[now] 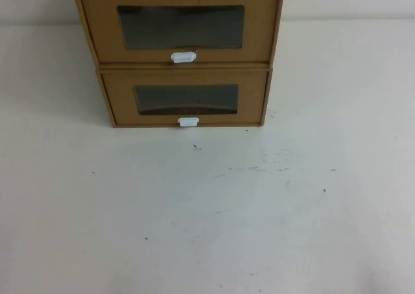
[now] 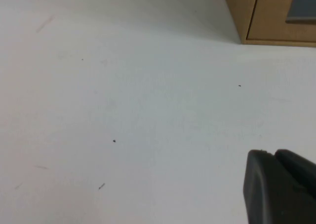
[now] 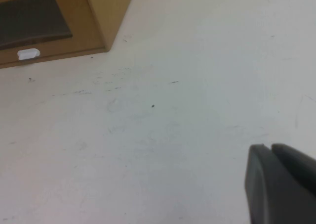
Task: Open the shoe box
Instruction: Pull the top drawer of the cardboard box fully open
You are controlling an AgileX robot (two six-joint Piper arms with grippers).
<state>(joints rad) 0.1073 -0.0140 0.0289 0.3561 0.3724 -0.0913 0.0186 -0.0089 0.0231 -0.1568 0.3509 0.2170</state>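
Here, on the left, the left end effector (image 2: 274, 157) hangs low over the white table (image 1: 207, 229). It is well back from the boxes, not touching them. Its two fingers are pressed together and hold nothing.

In the middle, at the far side of the table, two brown boxes stand in a stack. The top box (image 1: 178, 24) sits right on the bottom box (image 1: 185, 98). Each one has a dark window in its front, and both fronts are shut. The top tab (image 1: 183, 57) and the bottom tab (image 1: 189, 121) are small and white, each just under its window. I cannot tell which box is meant to be opened.

The boxes look like cardboard, so I think they are light and a bit bendy. A pull may drag the whole stack forward, not just the front. The tab is the place to hold. It looks small and smooth, so it may slip out of a weak pinch. A firm pinch and a slow, straight pull toward the robot should work best. The window looks thin, so it should not be pushed.

On the right, the right end effector (image 3: 271, 150) is low over the table. It is closed and empty, well back from the bottom box.
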